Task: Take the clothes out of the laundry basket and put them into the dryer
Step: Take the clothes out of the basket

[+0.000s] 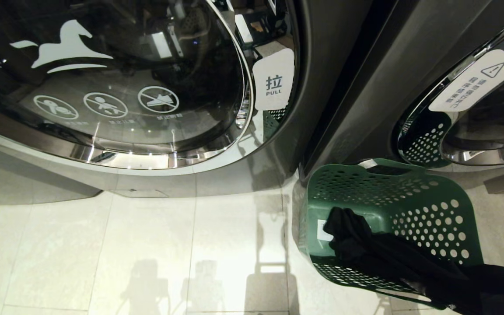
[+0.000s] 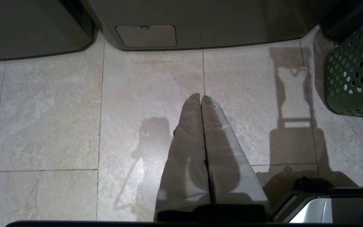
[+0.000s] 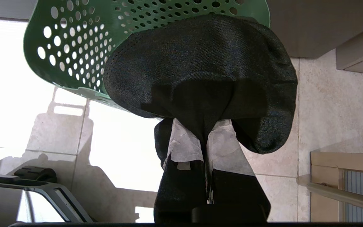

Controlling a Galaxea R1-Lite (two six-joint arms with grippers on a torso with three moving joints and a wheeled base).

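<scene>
The green perforated laundry basket (image 1: 409, 205) stands on the floor in front of the gap between two machines. A black garment (image 1: 387, 258) hangs out over its near rim toward the lower right. In the right wrist view my right gripper (image 3: 204, 132) is shut on this black garment (image 3: 206, 56), which bulges up in front of the basket (image 3: 83, 41). The dryer's round glass door (image 1: 112, 78) on the left is closed. My left gripper (image 2: 201, 96) is shut and empty, hanging over bare floor tiles left of the basket (image 2: 354, 75).
A white PULL label (image 1: 273, 85) sits at the door's right edge. A second machine door (image 1: 475, 109) stands behind the basket on the right. Pale tiled floor (image 1: 147, 253) lies before the dryer. A part of my base (image 2: 326, 201) is near the left gripper.
</scene>
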